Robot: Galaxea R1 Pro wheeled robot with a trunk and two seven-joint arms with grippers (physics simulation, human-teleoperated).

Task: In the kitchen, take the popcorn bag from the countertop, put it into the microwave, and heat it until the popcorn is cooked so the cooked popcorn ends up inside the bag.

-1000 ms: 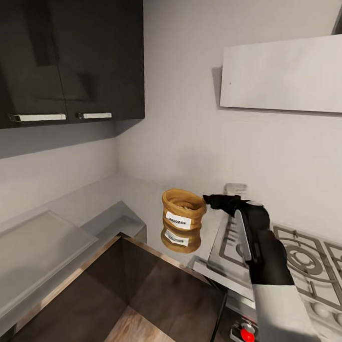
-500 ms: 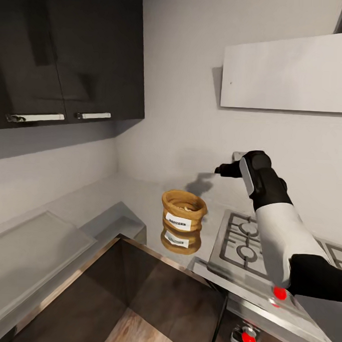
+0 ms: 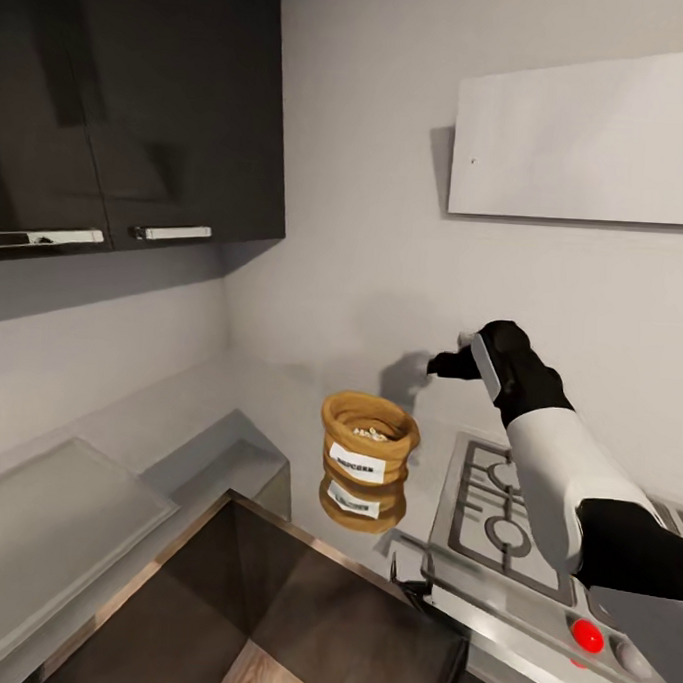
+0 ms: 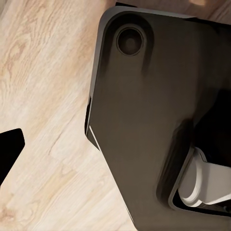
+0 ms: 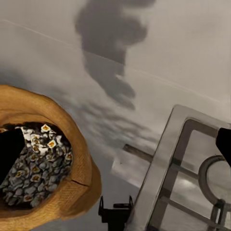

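Observation:
The popcorn bag [image 3: 368,445], a squat orange-tan sack with a white label, stands upright on the glossy grey countertop [image 3: 279,393], mirrored in its surface. Whitish and dark popcorn kernels [image 5: 36,161] fill its open mouth. My right gripper [image 3: 445,365] hovers above the bag, slightly right of it and nearer the wall, apart from it. In the right wrist view its fingers [image 5: 9,154] are spread wide and hold nothing, with the bag [image 5: 72,144] below. A left gripper finger [image 4: 8,150] hangs over the wooden floor. The microwave is out of view.
A steel gas hob [image 3: 512,521] with red knobs lies right of the bag. Dark wall cabinets [image 3: 144,101] hang at the upper left and a white hood [image 3: 592,144] at the upper right. My dark base [image 4: 144,120] is under the left wrist.
My right gripper has risen from beside the bag's rim to well above it. The bag has stayed put. The camera has shifted slightly.

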